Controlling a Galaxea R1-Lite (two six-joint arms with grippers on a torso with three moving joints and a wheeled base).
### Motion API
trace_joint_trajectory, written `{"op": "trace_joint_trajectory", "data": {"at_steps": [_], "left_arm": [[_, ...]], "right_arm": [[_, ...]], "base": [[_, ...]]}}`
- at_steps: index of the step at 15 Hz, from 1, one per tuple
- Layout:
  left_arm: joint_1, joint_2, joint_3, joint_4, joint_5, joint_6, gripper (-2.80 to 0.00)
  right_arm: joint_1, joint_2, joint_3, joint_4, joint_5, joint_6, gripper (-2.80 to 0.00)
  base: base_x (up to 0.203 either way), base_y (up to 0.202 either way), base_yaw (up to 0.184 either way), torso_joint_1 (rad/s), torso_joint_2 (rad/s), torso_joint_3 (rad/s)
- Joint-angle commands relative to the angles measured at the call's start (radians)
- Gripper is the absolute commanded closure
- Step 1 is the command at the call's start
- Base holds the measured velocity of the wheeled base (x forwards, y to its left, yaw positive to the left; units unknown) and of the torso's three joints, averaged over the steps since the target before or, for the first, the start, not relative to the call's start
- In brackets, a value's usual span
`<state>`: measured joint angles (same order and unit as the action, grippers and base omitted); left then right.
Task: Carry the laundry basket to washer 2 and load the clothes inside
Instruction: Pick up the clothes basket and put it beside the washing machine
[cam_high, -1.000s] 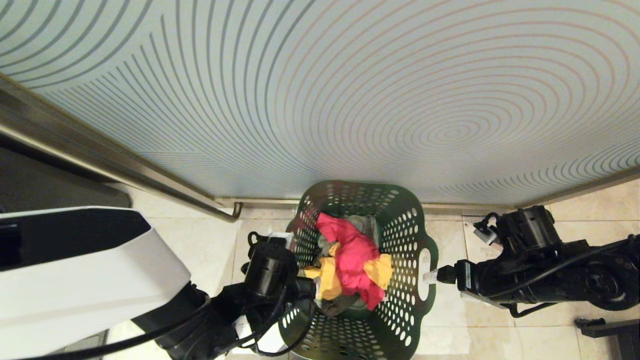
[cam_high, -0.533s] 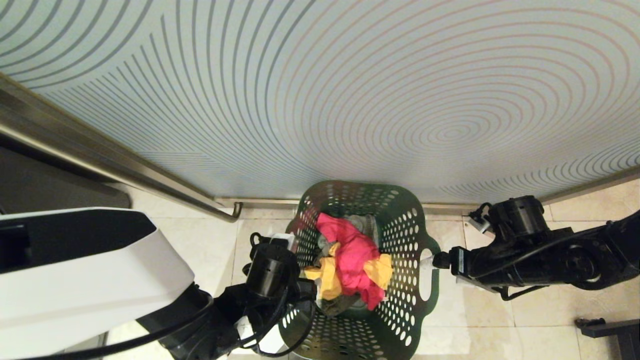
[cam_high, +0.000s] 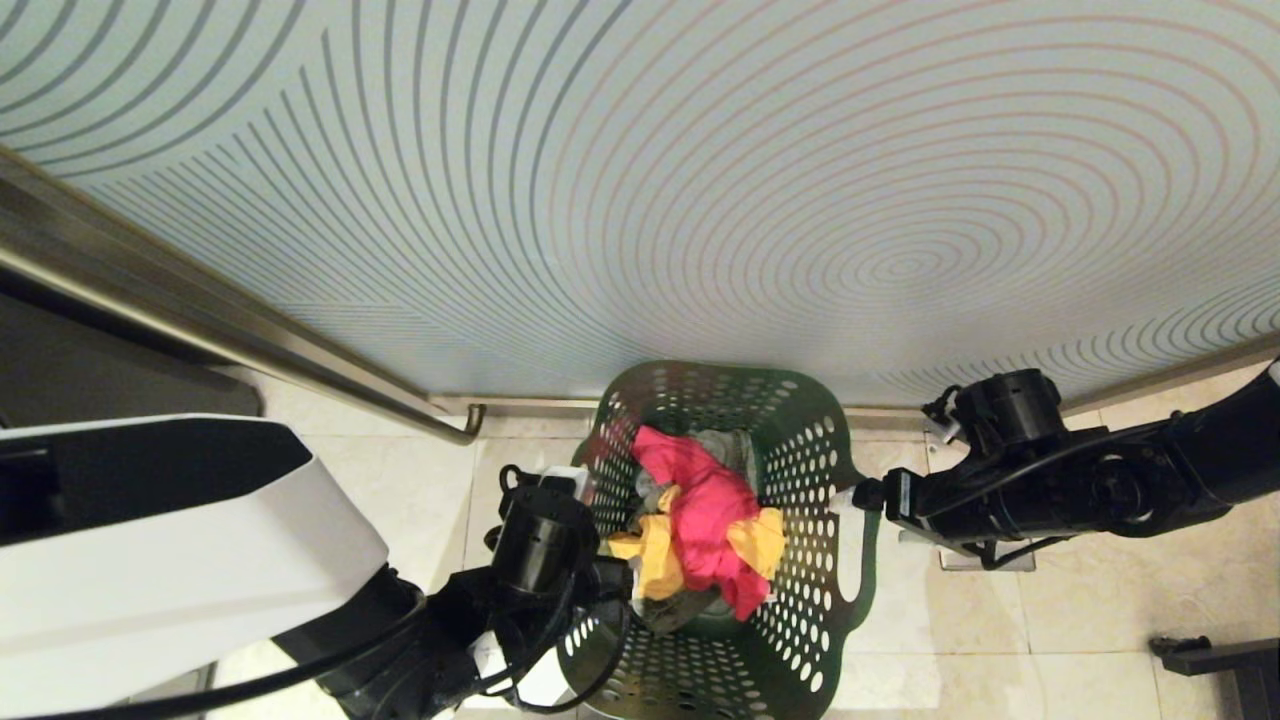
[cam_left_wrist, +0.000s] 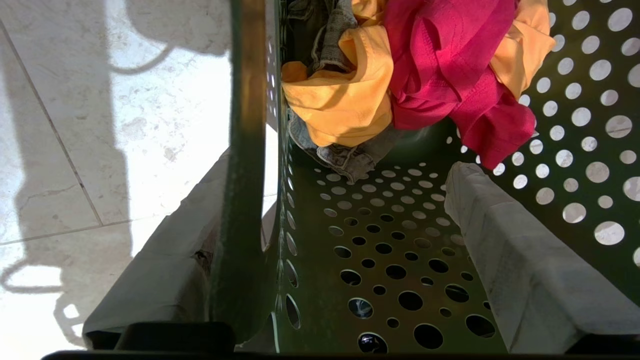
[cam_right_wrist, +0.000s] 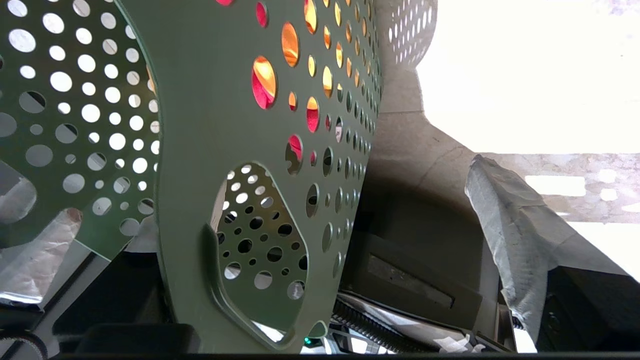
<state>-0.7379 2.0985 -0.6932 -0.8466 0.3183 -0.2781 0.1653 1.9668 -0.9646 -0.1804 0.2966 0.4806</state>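
Laundry basket rim between spread left gripper; right gripper spread at handle

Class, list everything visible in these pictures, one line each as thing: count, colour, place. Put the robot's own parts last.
laundry basket: one, dark green, pierced with round holes, on the floor before the patterned wall
pink garment: one, pink-red, top of the pile in the basket
yellow garment: one, yellow-orange, under the pink one
grey garment: at least one, grey, beneath the others
patterned wall: one, pale with curved lines, behind the basket
metal rail: one, brushed metal, left of the basket
tiled floor: beige
left gripper: open, astride the basket's left rim
right gripper: open, at the basket's right handle side
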Motion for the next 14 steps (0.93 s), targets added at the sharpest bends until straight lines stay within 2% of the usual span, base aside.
{"op": "trace_joint_trajectory", "data": {"at_steps": [1, 6, 14], "left_arm": [[0.0, 0.002, 0.0, -0.005, 0.002, -0.003, -2.8], [0.0, 0.0, 0.0, -0.005, 0.002, -0.003, -2.8], [-0.001, 0.0, 0.0, -0.005, 0.002, -0.003, -2.8]], "right_arm": [[0.0, 0.0, -0.003, 0.001, 0.003, 0.003, -2.8], [0.04, -0.029, 0.016, 0.001, 0.006, 0.01, -2.8], [0.11, -0.026, -0.037, -0.001, 0.006, 0.019, -2.8]], "base": [[0.0, 0.0, 0.0, 0.0, 0.0, 0.0], [0.0, 0.0, 0.0, 0.0, 0.0, 0.0], [0.0, 0.0, 0.0, 0.0, 0.0, 0.0]]}}
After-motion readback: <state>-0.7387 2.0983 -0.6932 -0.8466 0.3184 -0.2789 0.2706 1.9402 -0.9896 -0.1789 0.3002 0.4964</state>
